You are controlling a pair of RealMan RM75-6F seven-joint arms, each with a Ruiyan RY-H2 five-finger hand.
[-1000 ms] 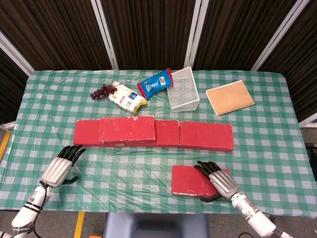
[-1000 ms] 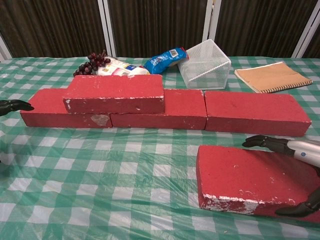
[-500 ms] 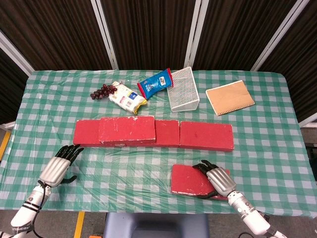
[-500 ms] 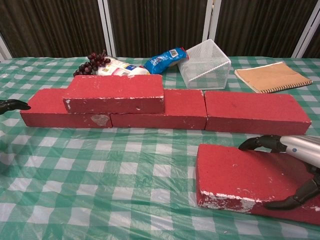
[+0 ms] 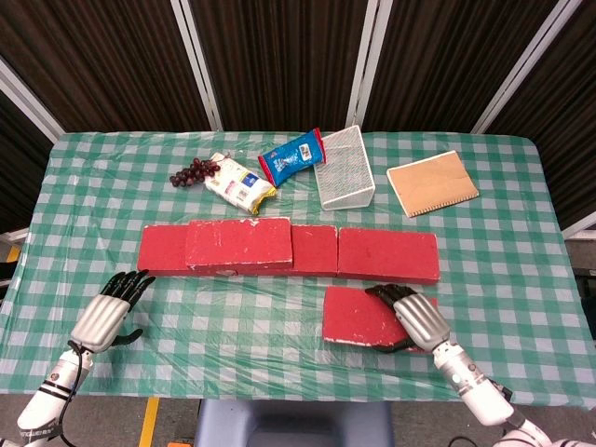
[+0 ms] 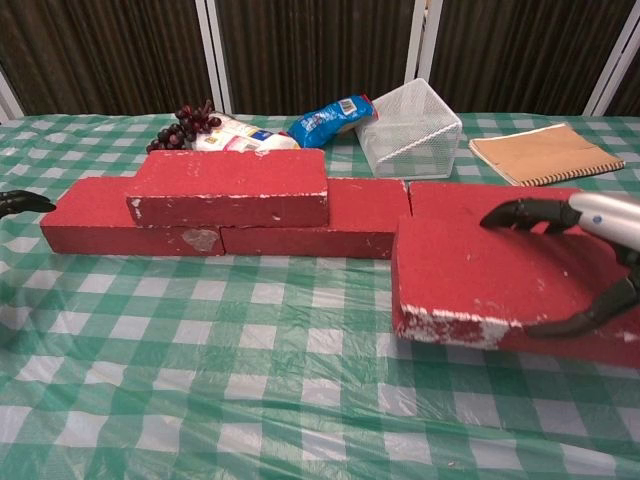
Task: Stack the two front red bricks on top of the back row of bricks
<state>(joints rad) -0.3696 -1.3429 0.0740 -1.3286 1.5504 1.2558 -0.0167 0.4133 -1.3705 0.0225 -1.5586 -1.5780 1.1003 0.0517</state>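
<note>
The front red brick (image 5: 358, 317) is a flat rectangular slab with a matte, grainy red face and white chipping along its near edge and corners; in the chest view it sits raised off the tablecloth (image 5: 233, 317), in front of the right end of the back row of bricks (image 5: 386, 255) and partly covering it from view. The right hand (image 5: 416, 318) grips this brick at its right end, dark fingers (image 6: 525, 211) curled over the far edge and the thumb pressed against the near edge. Behind it, the back row is made of the same rough red blocks laid end to end, and a stacked red brick (image 5: 238, 244) already lies on top of the row's left part, its edges scuffed white. The left hand (image 5: 109, 313) rests low at the table's left front with its fingers spread and holding nothing, its fingertips close to the back row's left end. The tablecloth is a green-and-white check under a glossy, wrinkled clear film. Further back lie a bunch of dark grapes (image 5: 192, 171), a white-and-yellow packet (image 5: 238, 182), a blue snack bag (image 5: 293, 155), a tipped white wire-mesh basket (image 5: 345, 168) and a tan spiral notebook (image 5: 432, 182).
</note>
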